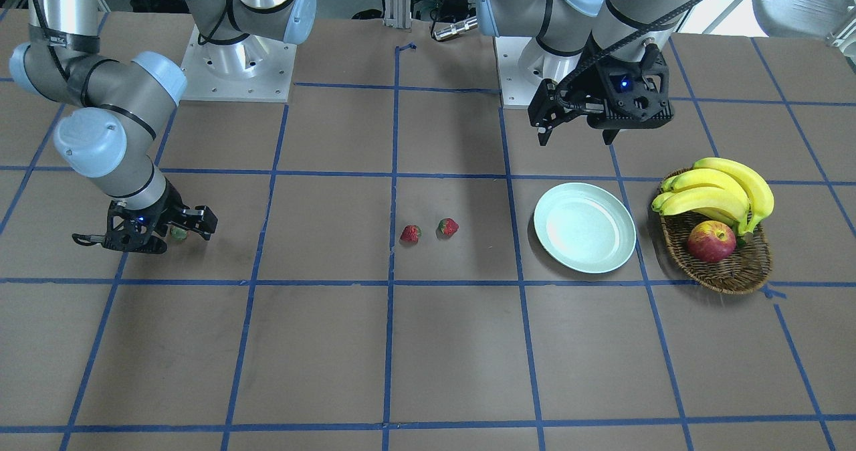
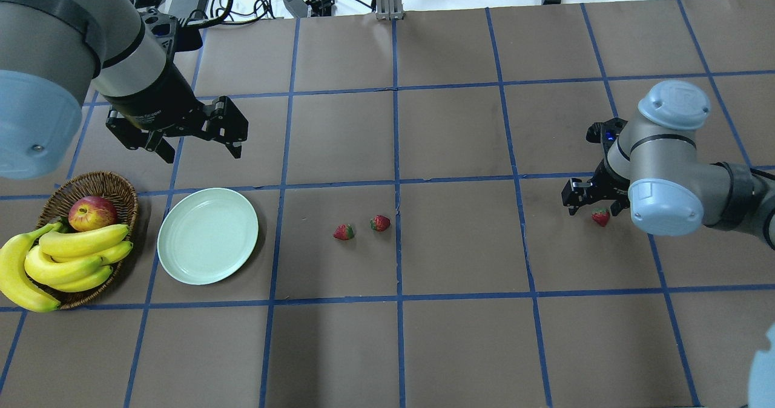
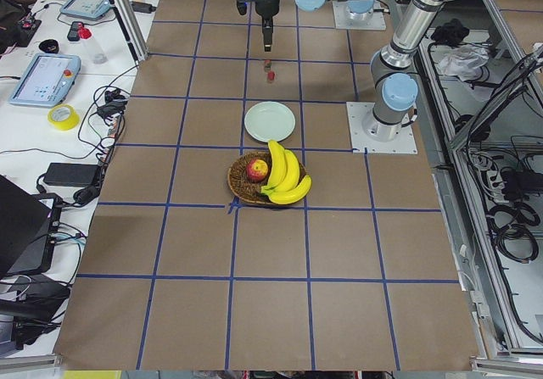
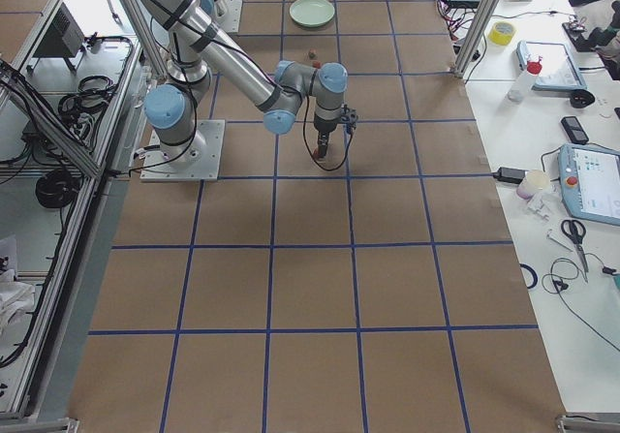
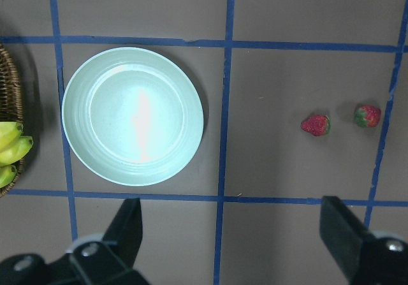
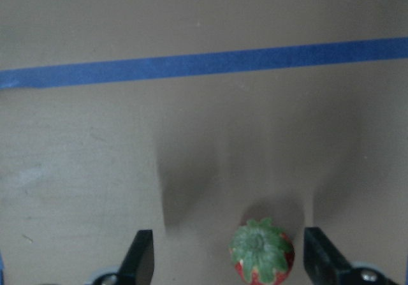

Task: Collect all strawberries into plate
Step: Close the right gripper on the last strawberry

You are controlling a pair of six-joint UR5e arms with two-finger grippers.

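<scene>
The main risk is judged to be a botched pinch. In the right wrist view the lone strawberry (image 6: pixel 261 259) is seen off-centre, nearer 1 of the 2 fingers, so on closing it could be met by that finger first and nudged or rolled out of the gap. The fruit is small and rounded, with its leafy top turned up toward the camera, so a shallow grip could catch only the leaves and slip. A long carry is also expected, since the plate (image 2: pixel 207 236) lies well apart at the other end of the table; a weak hold could be lost on the way. The right gripper (image 2: pixel 590 199) is held low over the table with its fingers spread, and the lone strawberry lies on the paper between them, touched by neither. Whether the fingertips touch the table cannot be told. The left gripper (image 2: pixel 197 148) hangs spread wide and empty above the table just beyond the plate. The plate holds nothing, and the plate-side strawberry (image 2: pixel 343 232) and the central strawberry (image 2: pixel 379 223) lie near mid-table, between plate and right gripper.
</scene>
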